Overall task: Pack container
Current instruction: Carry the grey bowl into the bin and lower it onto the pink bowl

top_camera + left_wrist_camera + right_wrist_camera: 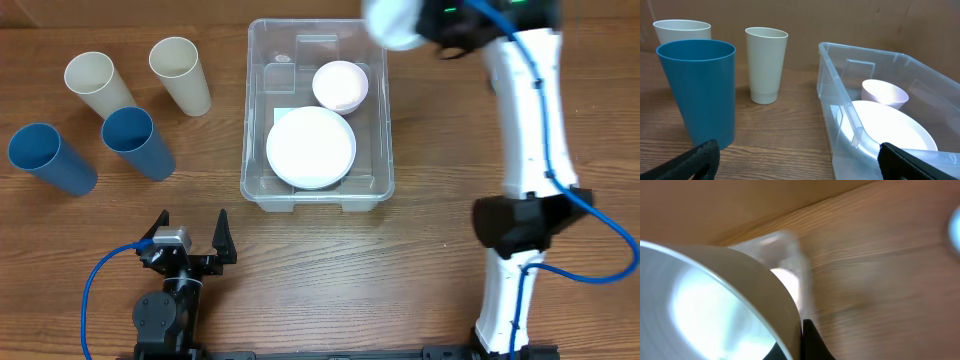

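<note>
White bowl (715, 305) pinched by the rim in my right gripper (805, 337) near the far corner of the container (386, 140) mid-table, left gripper (190, 232) spread wide, idle; it looks light, stiff, slick, so I'd grab its thin rim.

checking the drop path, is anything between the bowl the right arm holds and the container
Nothing visible does. The held bowl hovers by the container's far right corner; inside lie a small bowl and a plate.

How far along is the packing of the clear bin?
Done: a plate and a bowl lie in the container. In hand: the right tool holds a second bowl near its corner. Remaining: two cream cups and two blue cups stand outside; the left tool is open.
</note>
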Robot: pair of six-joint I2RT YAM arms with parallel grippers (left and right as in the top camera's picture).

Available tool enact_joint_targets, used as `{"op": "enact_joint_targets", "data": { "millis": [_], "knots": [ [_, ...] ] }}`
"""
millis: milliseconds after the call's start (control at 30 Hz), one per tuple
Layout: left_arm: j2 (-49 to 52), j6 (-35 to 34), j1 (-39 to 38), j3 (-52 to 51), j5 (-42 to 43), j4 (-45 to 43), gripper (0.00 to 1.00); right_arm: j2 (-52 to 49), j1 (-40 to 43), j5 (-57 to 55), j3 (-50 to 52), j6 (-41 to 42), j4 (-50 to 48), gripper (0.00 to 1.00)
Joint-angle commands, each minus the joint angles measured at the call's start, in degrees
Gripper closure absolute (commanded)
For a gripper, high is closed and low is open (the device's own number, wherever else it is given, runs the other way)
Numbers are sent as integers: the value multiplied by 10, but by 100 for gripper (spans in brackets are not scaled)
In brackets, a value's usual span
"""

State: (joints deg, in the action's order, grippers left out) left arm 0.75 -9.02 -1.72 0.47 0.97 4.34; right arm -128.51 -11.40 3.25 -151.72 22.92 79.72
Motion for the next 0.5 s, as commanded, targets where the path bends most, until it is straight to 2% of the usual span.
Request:
{"op": "enact_joint_targets", "data": {
  "millis": [0, 200, 467],
  "knots": [
    [-4, 4, 6, -2, -3, 1, 0, -5, -52, -58, 7, -9, -29, 96],
    [-4, 4, 6, -2, -3, 1, 0, -6, -107, -108, 65, -9, -97, 96],
    [-4, 4, 6, -2, -3, 1, 0, -29, -110, -118, 164, -12, -182, 96]
  ]
}}
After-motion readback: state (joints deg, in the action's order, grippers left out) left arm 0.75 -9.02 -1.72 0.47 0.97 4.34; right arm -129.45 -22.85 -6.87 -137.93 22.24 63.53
